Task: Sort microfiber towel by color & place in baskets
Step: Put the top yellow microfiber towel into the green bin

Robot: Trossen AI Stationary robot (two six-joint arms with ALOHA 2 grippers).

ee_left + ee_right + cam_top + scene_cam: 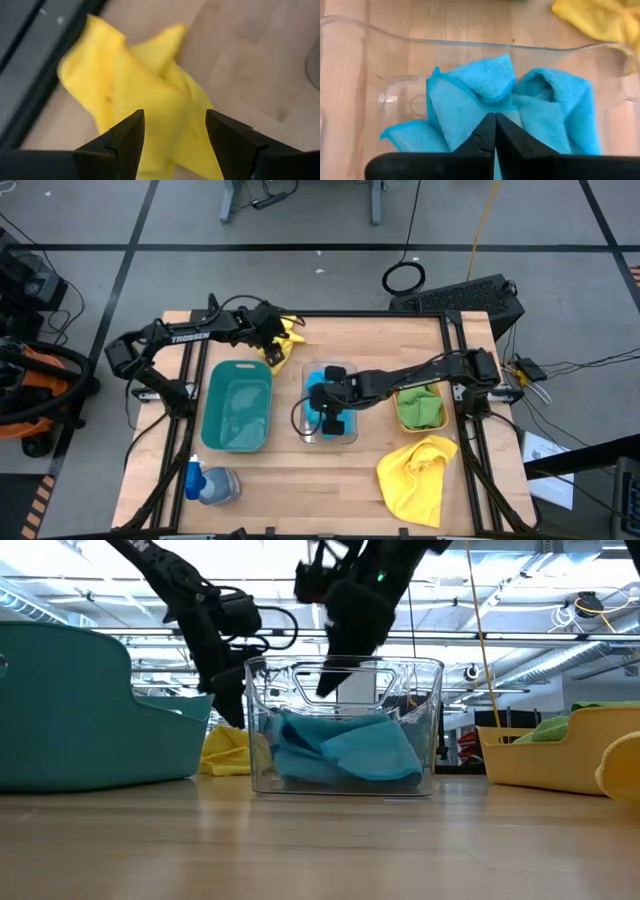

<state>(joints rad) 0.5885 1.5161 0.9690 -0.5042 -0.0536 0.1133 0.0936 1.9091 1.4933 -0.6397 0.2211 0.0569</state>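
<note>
My left gripper (172, 127) is open at the table's far left. Its fingers stand on either side of a crumpled yellow towel (135, 80) that lies on the wood by the table's far edge (288, 338). My right gripper (495, 120) is shut and hangs just above a blue towel (485, 90), which lies bunched in the clear basket (345, 730). The dark green basket (237, 405) stands left of the clear one. The orange-yellow basket (420, 408), right of it, holds a green towel (422, 410). A second yellow towel (418, 477) lies spread at the near right.
A blue-capped spray bottle (208, 483) lies at the near left corner. Dark frame rails run along the table's left and right sides and the far edge beside the yellow towel. Bare wood shows along the near edge between the bottle and the spread towel.
</note>
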